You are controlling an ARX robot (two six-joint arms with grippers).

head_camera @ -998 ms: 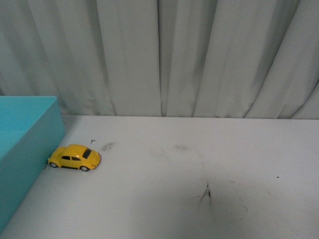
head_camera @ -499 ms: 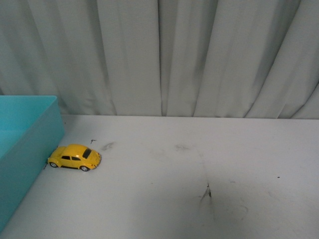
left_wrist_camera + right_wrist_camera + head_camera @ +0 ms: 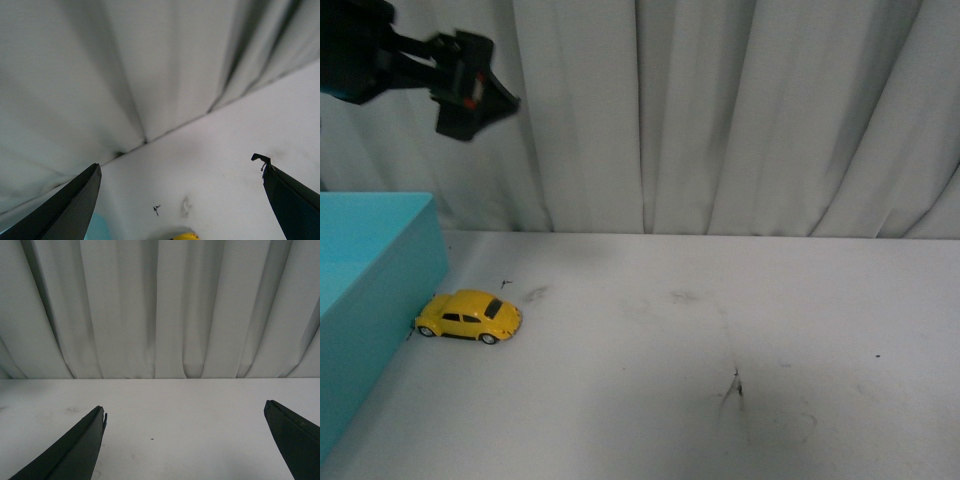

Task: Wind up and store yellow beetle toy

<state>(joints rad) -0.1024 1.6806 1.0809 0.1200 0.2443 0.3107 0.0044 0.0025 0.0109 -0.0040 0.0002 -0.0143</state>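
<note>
Yellow beetle toy sits on its wheels on the left side of the white surface, tail end tucked right up against the wall of the turquoise box, and it looks to be touching it. Up high on the left, the left end effector hangs in front of the curtain, well above the car and holding nothing. Its wrist camera shows the left end effector spread wide, with just a sliver of the yellow beetle toy peeking in at the frame edge. The right end effector is also spread wide and empty, over bare surface, out of the front camera's sight.

Nothing grasped yet, so the pick is the step in hand, and here's the worry: that box wall leaves very little room on the car's tail side, so a finger coming down there could strike the box or shove it. The car rolls freely too, so an off-centre pinch on that rounded roof could squirt it away across the surface
</note>
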